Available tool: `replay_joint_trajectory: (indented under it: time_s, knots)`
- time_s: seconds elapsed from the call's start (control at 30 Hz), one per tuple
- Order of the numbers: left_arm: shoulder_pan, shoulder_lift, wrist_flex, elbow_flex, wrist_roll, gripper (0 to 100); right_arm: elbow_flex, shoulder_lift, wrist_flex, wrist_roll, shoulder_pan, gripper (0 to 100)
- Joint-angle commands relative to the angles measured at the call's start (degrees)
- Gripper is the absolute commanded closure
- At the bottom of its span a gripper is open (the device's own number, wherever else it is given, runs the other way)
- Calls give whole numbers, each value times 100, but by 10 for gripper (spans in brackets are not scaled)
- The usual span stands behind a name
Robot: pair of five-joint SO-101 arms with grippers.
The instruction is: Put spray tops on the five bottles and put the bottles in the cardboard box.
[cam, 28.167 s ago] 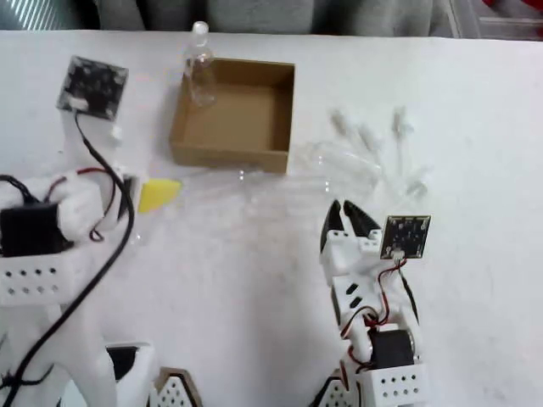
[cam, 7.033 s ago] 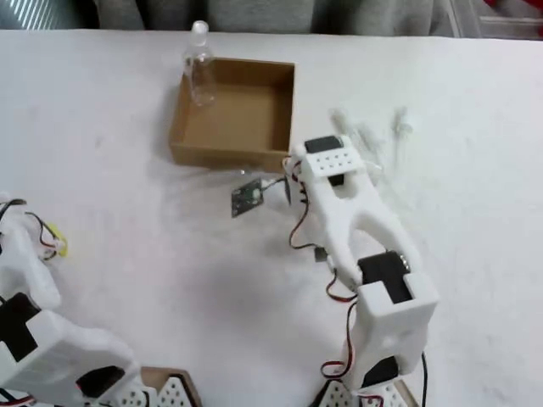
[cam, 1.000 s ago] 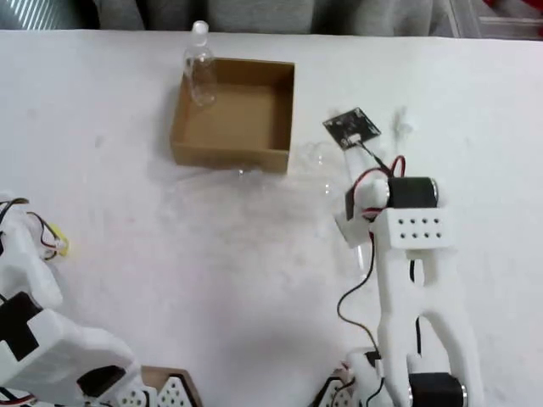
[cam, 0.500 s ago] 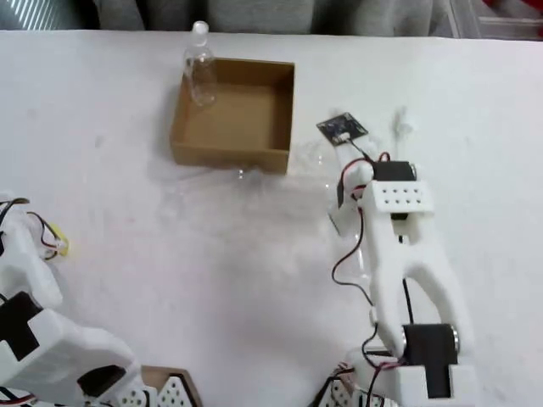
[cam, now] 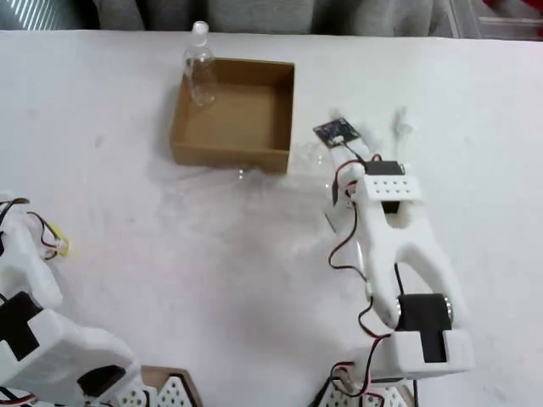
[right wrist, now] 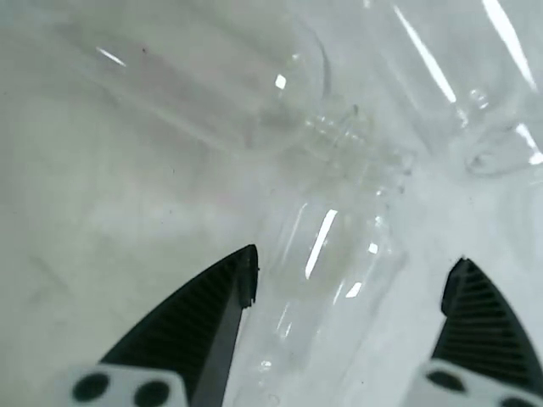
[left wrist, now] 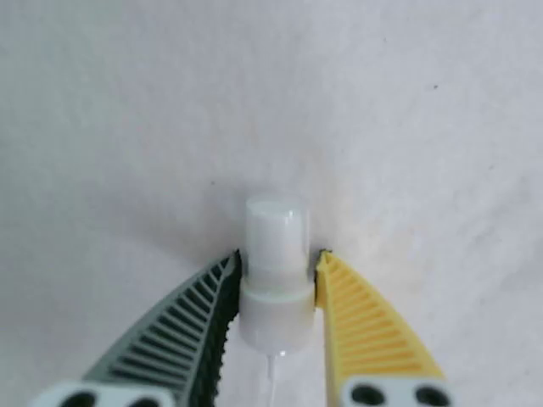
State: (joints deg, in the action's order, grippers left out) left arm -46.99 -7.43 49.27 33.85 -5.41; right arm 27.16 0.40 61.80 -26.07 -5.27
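One bottle [right wrist: 318,263] beside the cardboard box [cam: 229,157] now lies between wide right jaws, ready to grasp. Left jaws grip a spray top [left wrist: 274,242].

A robotics lab or workshop bench, by the look: a plain white table [cam: 127,254], a left arm [cam: 42,356] and right arm [cam: 407,246] of white plastic with bare wires [cam: 333,254] (and an exposed circuit board [cam: 333,133]).
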Motion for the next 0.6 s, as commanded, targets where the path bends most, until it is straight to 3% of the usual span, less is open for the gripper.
replay_joint_trajectory:
  time_s: [0.0, 0.57]
  knots:
    - [84, -127, -176, -158, 26, 865, -290, 40, -189, 79, -48, 677]
    - [84, -127, -185, -158, 26, 865, -290, 620, -655, 97, -13, 677]
